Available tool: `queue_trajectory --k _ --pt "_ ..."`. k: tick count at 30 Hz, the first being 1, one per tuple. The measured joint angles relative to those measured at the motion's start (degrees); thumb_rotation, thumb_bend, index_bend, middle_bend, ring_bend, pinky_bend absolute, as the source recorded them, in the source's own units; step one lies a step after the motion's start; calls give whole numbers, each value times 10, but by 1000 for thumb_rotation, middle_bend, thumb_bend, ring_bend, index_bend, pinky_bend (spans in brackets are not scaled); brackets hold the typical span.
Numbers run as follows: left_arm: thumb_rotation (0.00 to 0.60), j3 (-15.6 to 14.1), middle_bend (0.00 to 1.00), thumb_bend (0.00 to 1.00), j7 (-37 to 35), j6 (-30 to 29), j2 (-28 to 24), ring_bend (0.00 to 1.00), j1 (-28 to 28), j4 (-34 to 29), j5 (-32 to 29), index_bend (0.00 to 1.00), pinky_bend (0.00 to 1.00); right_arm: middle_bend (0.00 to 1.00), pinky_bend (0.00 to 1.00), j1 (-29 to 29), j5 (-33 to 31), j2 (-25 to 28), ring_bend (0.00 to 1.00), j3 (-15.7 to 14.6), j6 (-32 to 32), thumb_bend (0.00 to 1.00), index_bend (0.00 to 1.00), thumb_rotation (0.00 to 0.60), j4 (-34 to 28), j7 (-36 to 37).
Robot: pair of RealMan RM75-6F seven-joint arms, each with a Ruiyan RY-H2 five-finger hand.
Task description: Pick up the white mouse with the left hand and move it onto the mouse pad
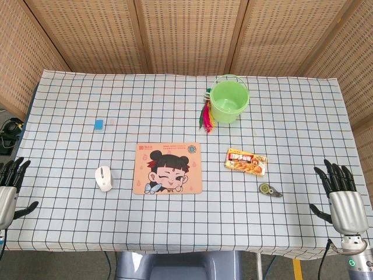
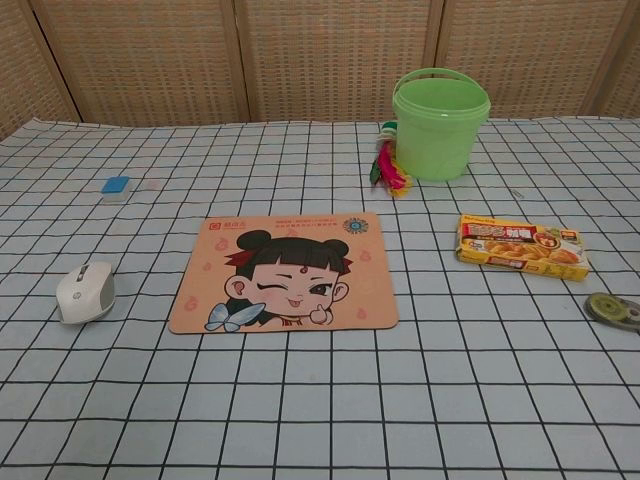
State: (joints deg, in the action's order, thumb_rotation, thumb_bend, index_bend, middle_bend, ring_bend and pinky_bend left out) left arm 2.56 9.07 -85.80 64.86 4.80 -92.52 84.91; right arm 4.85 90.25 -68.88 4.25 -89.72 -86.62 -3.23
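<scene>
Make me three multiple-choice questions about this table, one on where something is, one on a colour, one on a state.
1. Where does the white mouse lie?
A. on the mouse pad
B. on the cloth beside the mouse pad
C. in the bucket

2. What colour is the bucket?
A. green
B. red
C. blue

3. What is the left hand holding?
A. the mouse
B. the snack box
C. nothing

Answers: 1 B, the mouse sits clear of the pad's edge. 2 A, it is plainly light green. 3 C, its fingers are spread and empty.

High head view, low chest view
</scene>
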Motion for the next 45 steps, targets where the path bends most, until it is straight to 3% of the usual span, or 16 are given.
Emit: queue_trajectory --k 35,45 --pt "600 -12 0 145 -16 33 -8 0 17 -4 17 0 11 0 0 -5 2 2 0 0 -8 138 196 600 -2 11" --pt "600 -14 0 146 -21 134 -26 0 102 23 69 0 83 0 0 -7 -3 7 0 3 -10 138 213 600 0 29"
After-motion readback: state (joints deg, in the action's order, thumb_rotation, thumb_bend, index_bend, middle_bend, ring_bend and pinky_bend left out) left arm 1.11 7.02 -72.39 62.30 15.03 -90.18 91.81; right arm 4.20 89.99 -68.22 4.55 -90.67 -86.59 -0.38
